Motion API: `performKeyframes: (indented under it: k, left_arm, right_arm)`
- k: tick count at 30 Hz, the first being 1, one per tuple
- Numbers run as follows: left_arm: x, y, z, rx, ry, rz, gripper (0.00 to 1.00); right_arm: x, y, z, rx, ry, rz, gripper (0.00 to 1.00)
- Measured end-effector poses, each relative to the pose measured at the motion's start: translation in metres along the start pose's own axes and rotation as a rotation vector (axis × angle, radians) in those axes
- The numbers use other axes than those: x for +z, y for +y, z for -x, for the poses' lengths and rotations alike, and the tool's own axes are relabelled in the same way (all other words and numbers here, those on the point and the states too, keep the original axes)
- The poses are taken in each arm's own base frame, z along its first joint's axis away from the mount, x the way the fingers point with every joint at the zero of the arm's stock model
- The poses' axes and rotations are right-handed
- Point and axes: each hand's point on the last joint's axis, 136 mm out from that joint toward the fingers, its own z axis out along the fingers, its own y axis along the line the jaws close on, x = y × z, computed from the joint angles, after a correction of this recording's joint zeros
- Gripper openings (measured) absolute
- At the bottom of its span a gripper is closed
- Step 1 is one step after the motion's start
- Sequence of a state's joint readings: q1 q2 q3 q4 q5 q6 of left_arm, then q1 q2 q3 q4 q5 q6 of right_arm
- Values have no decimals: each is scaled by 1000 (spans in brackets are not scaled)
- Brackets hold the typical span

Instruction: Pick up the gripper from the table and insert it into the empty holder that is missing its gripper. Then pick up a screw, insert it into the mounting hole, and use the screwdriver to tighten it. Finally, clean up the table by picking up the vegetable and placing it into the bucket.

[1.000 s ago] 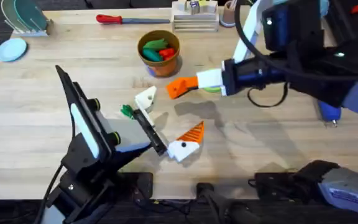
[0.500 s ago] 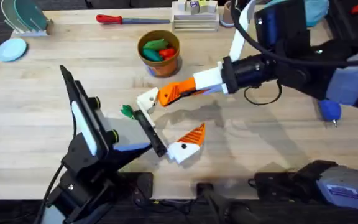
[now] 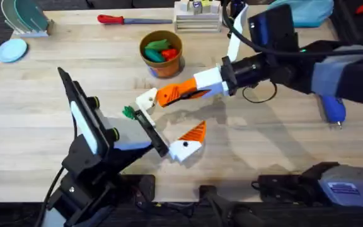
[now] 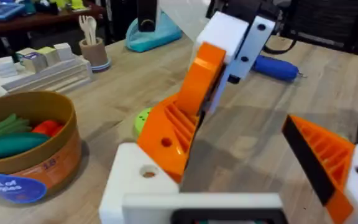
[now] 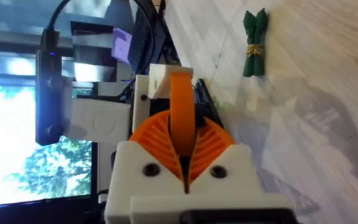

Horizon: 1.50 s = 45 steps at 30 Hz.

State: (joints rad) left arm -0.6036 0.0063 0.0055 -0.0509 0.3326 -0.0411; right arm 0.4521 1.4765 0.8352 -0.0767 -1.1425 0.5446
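Note:
The gripper, a small orange ribbed pad point(image 3: 171, 94), is pinched in my right gripper point(image 3: 191, 89), which is shut on it. The pad's tip touches the holder point(image 3: 147, 99), the bare white finger of my left gripper point(image 3: 166, 124), which stands wide open. In the left wrist view the pad point(image 4: 182, 115) leans against the holder point(image 4: 132, 186) beside the mounting hole point(image 4: 148, 172). The right wrist view has the pad point(image 5: 180, 109) between my ribbed pads. The vegetable point(image 3: 128, 113) lies by the holder. The bucket point(image 3: 162, 55) stands behind. The blue screwdriver point(image 3: 333, 112) lies at the right.
A red-handled tool point(image 3: 125, 19) lies along the far edge, with a tray of small blocks point(image 3: 197, 17) beside it. A blue dish point(image 3: 11, 49) and a rack sit at the far left. The bucket holds a green pod and red pieces.
My right arm has swung left and lower with the orange pad, bringing its tip from mid-table up against the left arm's bare white finger. The left arm has hardly moved.

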Motion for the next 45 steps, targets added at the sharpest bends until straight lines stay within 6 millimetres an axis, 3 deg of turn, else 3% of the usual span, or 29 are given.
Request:
performKeyframes:
  k: [12, 20, 33, 45]
  left_arm:
    - [0, 8, 0, -2, 1, 41, 993]
    - [0, -1, 1, 8, -3, -6, 993]
    - [0, -8, 2, 19, -8, -46, 993]
    - [0, -8, 0, 13, -1, -45, 993]
  right_arm:
    - [6, -7, 1, 123, 73, 127, 9]
    - [-4, -5, 4, 152, 74, 165, 9]
    - [11, 8, -14, 147, 159, 205, 9]
    - [16, 2, 6, 86, 75, 141, 9]
